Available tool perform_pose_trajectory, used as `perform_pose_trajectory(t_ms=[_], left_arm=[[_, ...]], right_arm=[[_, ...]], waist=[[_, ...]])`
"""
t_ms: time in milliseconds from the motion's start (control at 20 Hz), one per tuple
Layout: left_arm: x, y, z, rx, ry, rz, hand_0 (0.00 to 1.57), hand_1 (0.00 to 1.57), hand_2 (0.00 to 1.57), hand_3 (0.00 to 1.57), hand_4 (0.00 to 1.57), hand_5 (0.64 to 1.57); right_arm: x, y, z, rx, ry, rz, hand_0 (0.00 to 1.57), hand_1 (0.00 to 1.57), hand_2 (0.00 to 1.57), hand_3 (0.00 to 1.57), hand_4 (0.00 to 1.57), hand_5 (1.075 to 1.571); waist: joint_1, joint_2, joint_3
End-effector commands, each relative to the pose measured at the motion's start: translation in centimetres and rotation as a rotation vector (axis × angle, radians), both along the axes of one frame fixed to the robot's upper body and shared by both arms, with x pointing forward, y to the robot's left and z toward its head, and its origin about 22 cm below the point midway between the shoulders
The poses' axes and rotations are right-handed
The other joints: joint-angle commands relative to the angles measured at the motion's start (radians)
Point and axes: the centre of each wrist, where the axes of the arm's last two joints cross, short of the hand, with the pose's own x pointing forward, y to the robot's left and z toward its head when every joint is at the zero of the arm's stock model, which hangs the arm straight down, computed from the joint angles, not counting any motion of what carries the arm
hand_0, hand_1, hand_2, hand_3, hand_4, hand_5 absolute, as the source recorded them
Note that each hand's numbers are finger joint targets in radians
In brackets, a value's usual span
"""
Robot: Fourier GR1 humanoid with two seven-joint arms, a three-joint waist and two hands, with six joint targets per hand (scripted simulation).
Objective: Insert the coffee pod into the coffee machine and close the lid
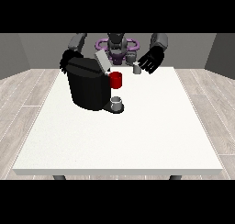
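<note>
Two hands are showing at the far edge of the white surface, one on each side of the robot. The hand at the view's right is hanging with its fingers spread and fairly straight, just beside a small grey coffee pod; whether a fingertip is touching the pod I cannot tell, and nothing is curling round it. The pod is sitting upright on the surface, near the back edge, apart from the coffee machine. The machine's lid is standing tilted open, a red part is showing at its front, and a grey cup is resting on its tray. The hand at the view's left is lying partly behind the machine's top corner; its fingers are showing. Risks, as I am judging them: the pod being small and light, a sideways brush from the spread fingers could tip or push it off the back edge; a tilted carry could jam it at the opening.
</note>
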Motion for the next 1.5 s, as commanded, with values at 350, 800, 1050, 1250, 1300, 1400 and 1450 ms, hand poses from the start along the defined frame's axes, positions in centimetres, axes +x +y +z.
perform_pose_trajectory(t_ms=[350,800,1050,1250,1300,1400,1450], left_arm=[[1.6,0.5,8.3,-0.064,-0.104,0.05,1.26,1.26,1.29,1.22,0.47,1.571],[1.7,1.0,11.8,-0.022,-0.19,0.066,1.26,1.26,1.3,1.24,0.49,1.571],[2.0,-1.1,11.5,-0.007,-0.135,0.038,1.31,1.31,1.33,1.23,0.49,1.571],[2.2,-1.2,9.4,-0.014,-0.111,0.064,1.33,1.33,1.34,1.23,0.5,1.571],[2.2,-1.7,8.1,-0.011,-0.065,0.047,1.32,1.32,1.33,1.23,0.51,1.571],[2.2,-2.6,11.1,-0.015,-0.163,0.002,1.23,1.23,1.28,1.21,0.51,1.571],[2.3,-2.5,10.4,-0.022,-0.126,0.027,1.26,1.26,1.3,1.21,0.51,1.571]], right_arm=[[1.3,1.0,3.9,-0.015,-0.071,0.046,0.0,0.0,0.0,0.0,0.51,1.571],[1.5,1.4,5.2,-0.056,-0.158,0.043,0.0,0.0,0.0,0.0,0.48,1.571],[1.7,0.4,4.3,-0.035,-0.11,0.0,0.0,0.0,0.0,0.0,0.48,1.571],[0.7,2.2,4.0,-0.022,-0.095,0.027,0.0,0.0,0.0,0.0,0.53,1.571],[0.3,2.7,3.7,-0.012,-0.085,0.025,0.0,0.0,0.0,0.0,0.52,1.571],[1.1,2.5,3.0,-0.015,-0.148,-0.017,0.0,0.0,0.0,0.0,0.5,1.571],[0.9,0.3,3.1,-0.015,-0.132,0.017,0.0,0.0,0.0,0.0,0.51,1.571]], waist=[[-0.098,0.075,-0.0002],[-0.129,0.147,-0.0002],[-0.101,0.119,0.0001],[-0.132,0.115,-0.0003],[-0.113,0.075,-0.0003],[-0.089,0.153,0.0001],[-0.115,0.142,0.0002]])
